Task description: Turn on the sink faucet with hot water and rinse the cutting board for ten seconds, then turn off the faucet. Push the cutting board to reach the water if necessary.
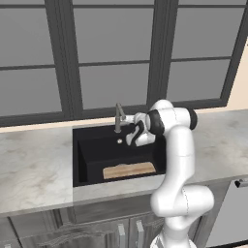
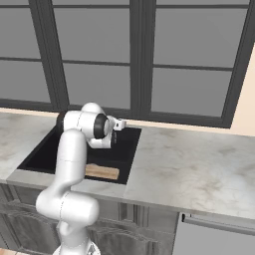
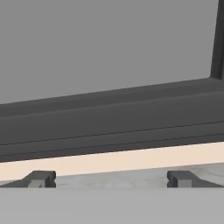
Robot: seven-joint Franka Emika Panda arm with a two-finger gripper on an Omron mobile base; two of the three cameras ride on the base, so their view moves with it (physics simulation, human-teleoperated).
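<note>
A tan cutting board (image 1: 129, 170) lies flat on the floor of the black sink (image 1: 85, 160), below and in front of the open gripper (image 3: 111, 179), whose fingers (image 3: 41, 178) stand wide apart, holding nothing. It looks stiff and light, likely to slide under a push on its edge. Just beyond the fingers rises the slim sink faucet (image 1: 117, 117), its small lever probably rigid and best nudged sideways. No water runs.

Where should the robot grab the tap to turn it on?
Probably the small lever on the right side of the faucet, coming from the right with open fingers. The lever sticks out sideways from the slim upright stem, so it offers the easiest hold.
</note>
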